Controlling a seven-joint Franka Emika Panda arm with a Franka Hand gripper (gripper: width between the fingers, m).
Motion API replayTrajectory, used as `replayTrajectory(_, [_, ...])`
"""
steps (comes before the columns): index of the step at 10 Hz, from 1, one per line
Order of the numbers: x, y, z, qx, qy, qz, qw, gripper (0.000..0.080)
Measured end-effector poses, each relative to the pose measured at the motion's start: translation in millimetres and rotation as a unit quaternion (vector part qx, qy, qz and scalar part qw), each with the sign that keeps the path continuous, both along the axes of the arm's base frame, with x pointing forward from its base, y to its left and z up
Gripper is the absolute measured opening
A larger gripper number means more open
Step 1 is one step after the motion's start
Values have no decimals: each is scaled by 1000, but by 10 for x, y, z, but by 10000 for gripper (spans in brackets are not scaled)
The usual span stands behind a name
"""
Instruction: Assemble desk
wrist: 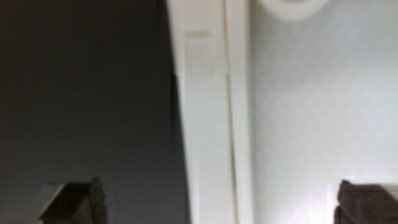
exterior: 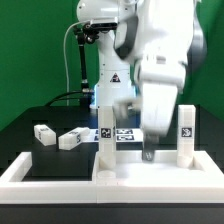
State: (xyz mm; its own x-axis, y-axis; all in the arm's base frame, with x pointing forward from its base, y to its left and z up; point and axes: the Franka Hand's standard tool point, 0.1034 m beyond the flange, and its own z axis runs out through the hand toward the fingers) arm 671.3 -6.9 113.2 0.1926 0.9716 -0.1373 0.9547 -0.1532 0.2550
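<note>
1. Hovering low over the tabletop (exterior: 135, 172), the gripper (exterior: 148, 150) has its fingers (wrist: 71, 203) spread wide. Nothing is between them, and the wrist view shows only the panel's edge under the gap.
2. Tabletop: lies flat at the near side, inside the wall (exterior: 20, 172).
3. Standing legs: one (exterior: 105, 135) is upright at the tabletop's end toward the exterior view's left, the other (exterior: 187, 128) at its right end. The gripper hangs between them, touching neither.
4. Loose legs: two (exterior: 42, 133) (exterior: 70, 138) lie on the black table at the exterior view's left, well apart from the gripper.
5. Step in hand, as judged: leaving the tabletop to fetch a loose leg.
6. Doing it well: rise straight up before moving sideways, so neither finger knocks a standing leg. Come down on the nearer loose leg from above, with the fingers across its narrow faces and centred along its length.
</note>
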Motion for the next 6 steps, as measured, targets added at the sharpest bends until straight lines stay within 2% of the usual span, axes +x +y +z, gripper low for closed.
replayTrajectory(1, [5,-144,249,-1,-2,-21,1000,648])
replayTrajectory(2, [22,-229,370,4,-15,-53,998,648])
replayTrajectory(3, [2,-209,315,13,-18,-86,996,648])
replayTrajectory(6, [1,-203,297,32,-33,-169,985,648])
